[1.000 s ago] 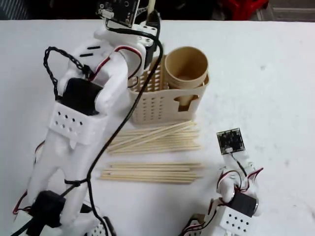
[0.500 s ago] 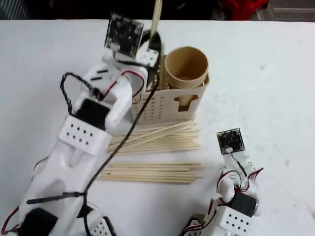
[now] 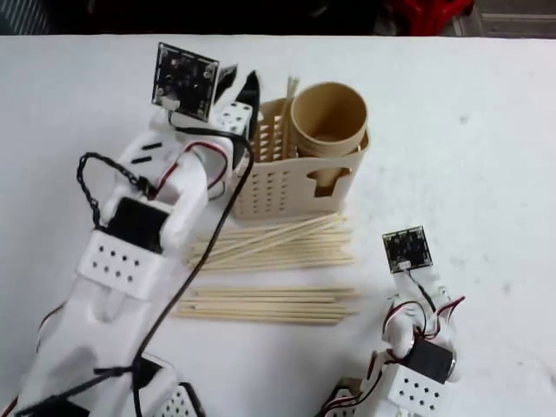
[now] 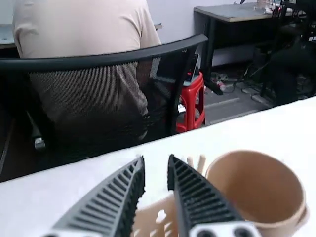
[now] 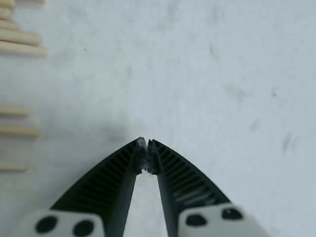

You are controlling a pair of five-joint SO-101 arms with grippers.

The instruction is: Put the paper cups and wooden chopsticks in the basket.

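Standing on the table [image 3: 469, 130], the basket [image 3: 291, 187] holds stacked paper cups [image 3: 328, 113] in one compartment and a few upright chopsticks [image 3: 285, 109] in the next. Two bundles of loose chopsticks [image 3: 278, 245] lie flat just beside it. The left gripper [image 4: 155, 159], narrowly parted and empty, hangs beside the basket; the right gripper [image 5: 144, 145] is closed over bare table.

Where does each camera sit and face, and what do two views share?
High view: above the table, looking down on basket, left arm, right arm.
Left wrist view: faces over paper cup toward a chair; left pincer shows.
Right wrist view: faces down at table; right pincer shows.
Shared: high and left wrist views show paper cup.
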